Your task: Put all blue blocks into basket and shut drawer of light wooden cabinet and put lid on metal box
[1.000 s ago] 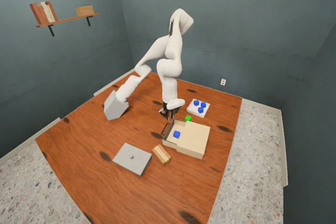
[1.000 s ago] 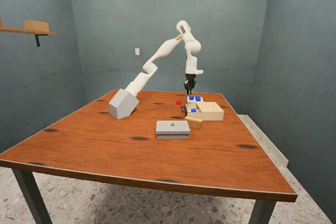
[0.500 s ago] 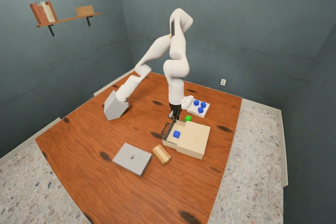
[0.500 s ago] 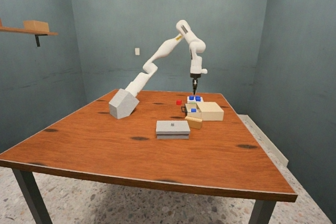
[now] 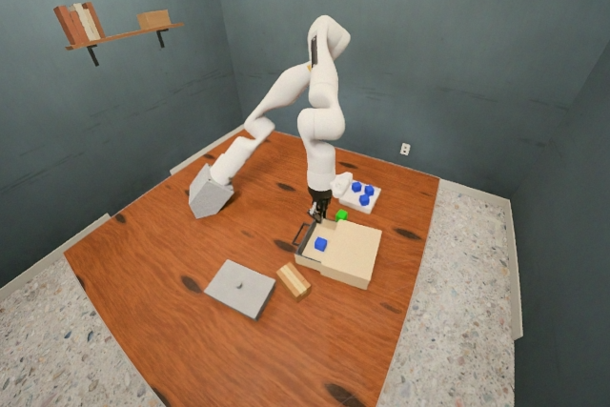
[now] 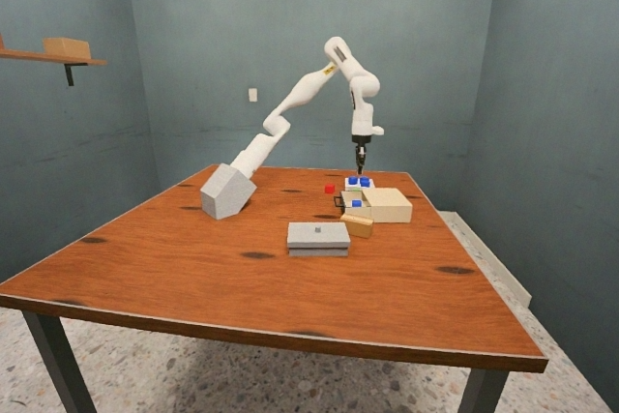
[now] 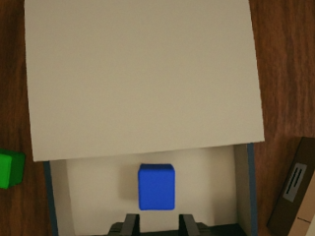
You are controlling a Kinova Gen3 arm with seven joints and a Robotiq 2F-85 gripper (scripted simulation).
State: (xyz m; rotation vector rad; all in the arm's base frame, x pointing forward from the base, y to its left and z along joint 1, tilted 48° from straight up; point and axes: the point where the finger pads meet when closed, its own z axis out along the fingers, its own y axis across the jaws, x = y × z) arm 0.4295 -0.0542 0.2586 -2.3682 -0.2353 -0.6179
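Observation:
My gripper [image 5: 318, 216] [image 6: 360, 172] [image 7: 158, 224] is partly open and empty, pointing down above the drawer's handle end. The drawer [image 5: 327, 229] [image 7: 98, 197] of the light wooden cabinet [image 5: 352, 251] [image 6: 390, 202] [image 7: 143, 74] is pulled out. A blue block [image 5: 320, 243] [image 6: 356, 203] [image 7: 157, 188] lies in it, ahead of the fingertips in the wrist view. The white basket [image 5: 351, 203] holds three visible blue blocks. The grey lid [image 5: 229, 276] [image 6: 305, 238] rests on the metal box [image 6: 317, 251]; its inside is hidden.
A green block [image 5: 341, 215] [image 7: 11, 168] stands beside the cabinet, towards the basket. A red block [image 6: 330, 189] lies left of the basket in the exterior view. A brown striped box [image 5: 294, 281] [image 6: 357, 226] [image 7: 294, 197] sits between the metal box and the cabinet.

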